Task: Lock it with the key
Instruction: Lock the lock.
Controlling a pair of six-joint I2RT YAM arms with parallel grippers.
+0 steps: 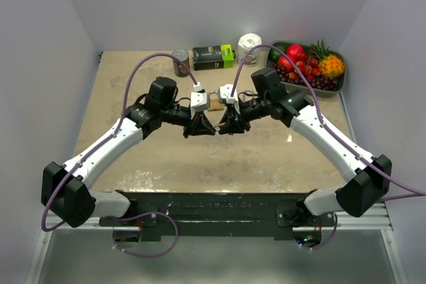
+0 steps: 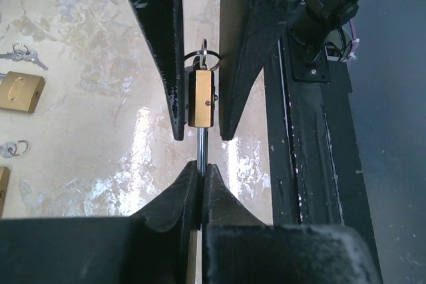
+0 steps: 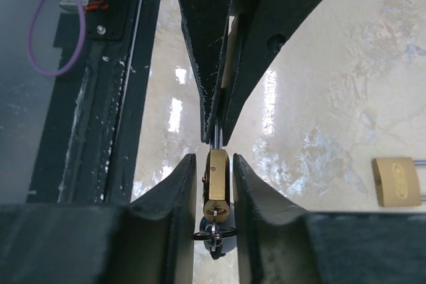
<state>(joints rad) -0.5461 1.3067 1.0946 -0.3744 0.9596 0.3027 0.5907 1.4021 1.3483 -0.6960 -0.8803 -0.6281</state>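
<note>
Left end effector [image 2: 201, 165] clamped on shackle [image 2: 201, 148] | right end effector [image 3: 214, 161] slightly apart astride lock [image 3: 216, 187] | key [image 3: 213, 235] nearer its palm, axis along fingers [image 3: 178, 194]

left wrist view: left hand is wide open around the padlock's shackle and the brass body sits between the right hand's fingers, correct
Not wide open: the left wrist view shows the left hand shut on the shackle of the padlock. Its brass body does sit between the fingers of the right hand.
</note>
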